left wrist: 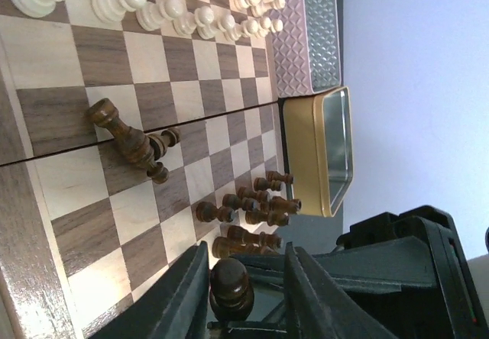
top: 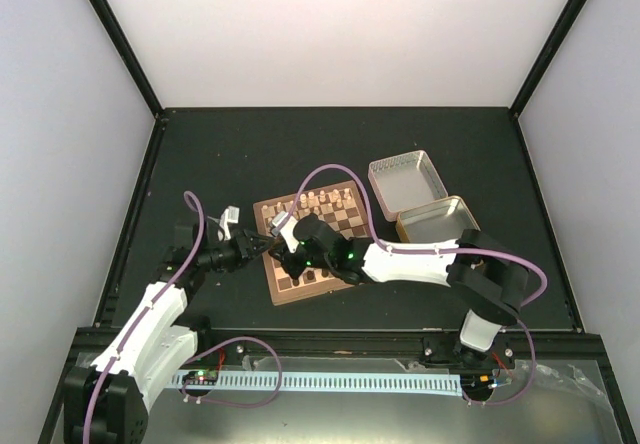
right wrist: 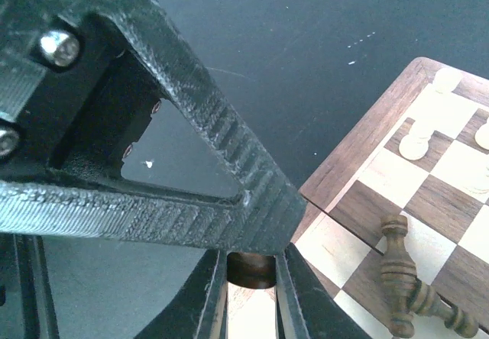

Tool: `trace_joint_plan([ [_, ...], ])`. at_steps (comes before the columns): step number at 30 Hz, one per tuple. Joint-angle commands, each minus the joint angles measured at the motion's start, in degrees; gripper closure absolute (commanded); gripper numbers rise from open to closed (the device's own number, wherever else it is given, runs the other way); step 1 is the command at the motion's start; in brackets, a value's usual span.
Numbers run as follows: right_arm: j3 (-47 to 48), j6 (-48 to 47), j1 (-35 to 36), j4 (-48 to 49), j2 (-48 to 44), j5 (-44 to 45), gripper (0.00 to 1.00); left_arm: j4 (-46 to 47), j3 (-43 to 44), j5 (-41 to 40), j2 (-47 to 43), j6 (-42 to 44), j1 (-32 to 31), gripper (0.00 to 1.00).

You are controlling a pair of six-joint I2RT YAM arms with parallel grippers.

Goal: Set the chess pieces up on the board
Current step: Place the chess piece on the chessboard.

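- Plainly, at the middle of the board's left edge the right gripper [right wrist: 250, 278] pinches a dark piece [left wrist: 231, 285]; the left gripper [left wrist: 246, 266] brackets the same piece, jaws spread, a gap showing.
- Likely risk — both grippers pulling at once twists it loose.
- A drop could strike the toppled dark pieces [left wrist: 134, 142] nearby — or roll off the rim.

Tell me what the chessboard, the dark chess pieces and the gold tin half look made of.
Chessboard: wood, satin finish, grain visible across squares. Dark chess pieces: turned wood, stained dark brown, slight sheen. Gold tin half: likely thin metal, reflective inside.
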Motion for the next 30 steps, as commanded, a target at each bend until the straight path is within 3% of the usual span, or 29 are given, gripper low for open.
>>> trace_joint_plan([
  [1,-0.88,0.25,0.02,3.96,-1.91,-0.86,0.92,1.1,-0.02,2.92,-0.92,-0.34,0.4,0.77],
  [7,-1.51,0.84,0.05,4.14,-2.57,-1.01,0.9,1.02,-0.31,2.47,-0.94,0.46,0.45,0.98],
  [13,-2.56,4.97,0.02,0.83,-4.29,3.14,0.56,-2.72,1.02,-3.46,-2.35,5.96,-0.01,0.99],
  [18,-6.42,9.69,-0.68,-0.6,-10.35,9.19,0.47,-5.72,1.39,-14.68,-4.6,11.47,-3.09,0.98],
  [22,-7.06,15.75,-3.7,-5.91,-13.87,13.54,0.47,-4.19,0.25,-23.0,-4.69,12.55,-9.0,0.99],
  [30,-9.22,18.41,-6.36,-8.37,-17.27,14.79,0.46,-0.33,-4.29,-44.92,-3.6,13.26,-28.52,0.99],
])
